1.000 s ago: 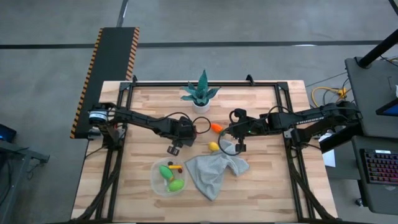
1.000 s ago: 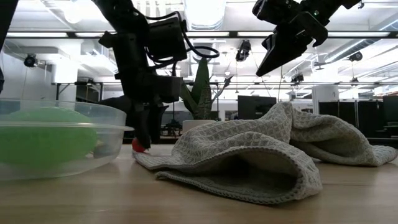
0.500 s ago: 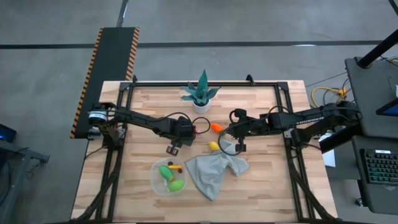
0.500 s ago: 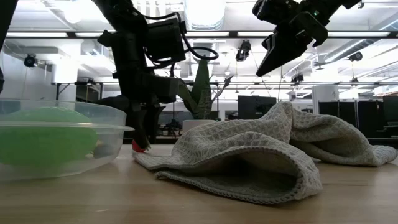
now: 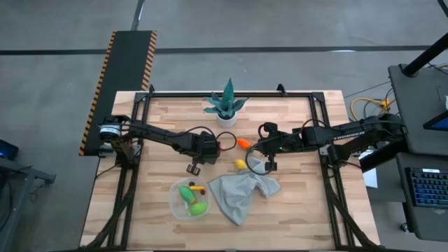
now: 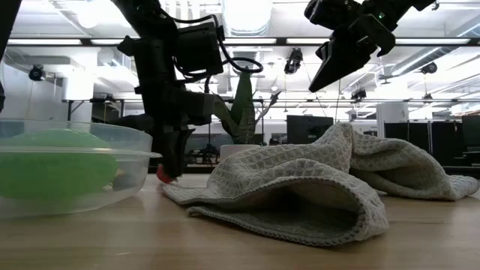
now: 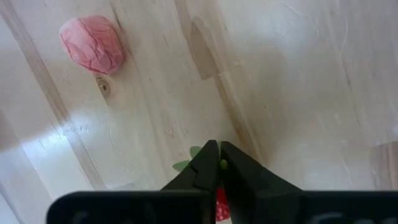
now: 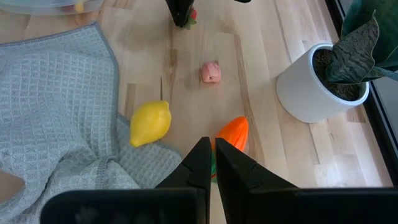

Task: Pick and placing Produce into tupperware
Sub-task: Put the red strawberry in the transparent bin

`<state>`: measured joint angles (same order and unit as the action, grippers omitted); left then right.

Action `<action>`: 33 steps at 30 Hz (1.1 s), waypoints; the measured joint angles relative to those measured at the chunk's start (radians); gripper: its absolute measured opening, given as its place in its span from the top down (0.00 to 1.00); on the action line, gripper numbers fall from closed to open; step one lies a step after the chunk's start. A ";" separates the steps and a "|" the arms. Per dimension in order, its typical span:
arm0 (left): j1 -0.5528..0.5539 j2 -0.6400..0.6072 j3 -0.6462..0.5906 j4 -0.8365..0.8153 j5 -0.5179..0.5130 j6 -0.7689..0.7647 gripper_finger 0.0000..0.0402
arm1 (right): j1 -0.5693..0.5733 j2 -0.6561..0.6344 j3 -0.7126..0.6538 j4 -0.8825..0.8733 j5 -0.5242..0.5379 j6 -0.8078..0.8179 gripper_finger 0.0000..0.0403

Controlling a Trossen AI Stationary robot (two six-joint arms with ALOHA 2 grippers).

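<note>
Your left gripper pinches the small red toy fruit with green leaves just beyond the clear plastic tub's far rim.

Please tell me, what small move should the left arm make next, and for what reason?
Probably a short lift straight up. The left gripper is shut on a small red piece with green leaves, down at the table just beside the cloth. Rising first should clear the rim of the tupperware nearby.
</note>
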<state>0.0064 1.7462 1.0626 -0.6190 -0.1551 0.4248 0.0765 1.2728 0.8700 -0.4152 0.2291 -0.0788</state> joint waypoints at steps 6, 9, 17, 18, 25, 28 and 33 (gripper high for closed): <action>0.000 -0.007 0.000 -0.001 0.001 0.000 1.00 | 0.000 0.000 0.000 0.000 0.000 0.000 0.97; 0.000 -0.019 0.000 -0.001 0.001 0.000 1.00 | 0.000 0.000 0.000 0.000 0.000 0.000 0.97; -0.001 -0.073 0.001 -0.003 0.001 0.000 1.00 | 0.000 0.000 0.000 0.000 0.000 0.000 0.97; -0.001 -0.083 0.001 -0.003 0.001 0.000 1.00 | 0.000 0.000 0.000 0.000 0.000 0.000 0.97; -0.004 -0.147 0.012 -0.017 0.006 -0.009 1.00 | 0.000 0.000 0.000 0.000 0.000 0.000 0.97; -0.014 -0.177 0.028 -0.048 0.014 -0.030 1.00 | 0.000 0.000 0.000 0.000 0.000 -0.001 0.97; -0.071 -0.227 0.068 -0.086 0.031 -0.079 1.00 | 0.000 0.000 0.000 0.000 0.000 -0.004 0.97</action>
<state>-0.0644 1.5189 1.1304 -0.7048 -0.1238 0.3457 0.0761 1.2730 0.8700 -0.4149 0.2291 -0.0826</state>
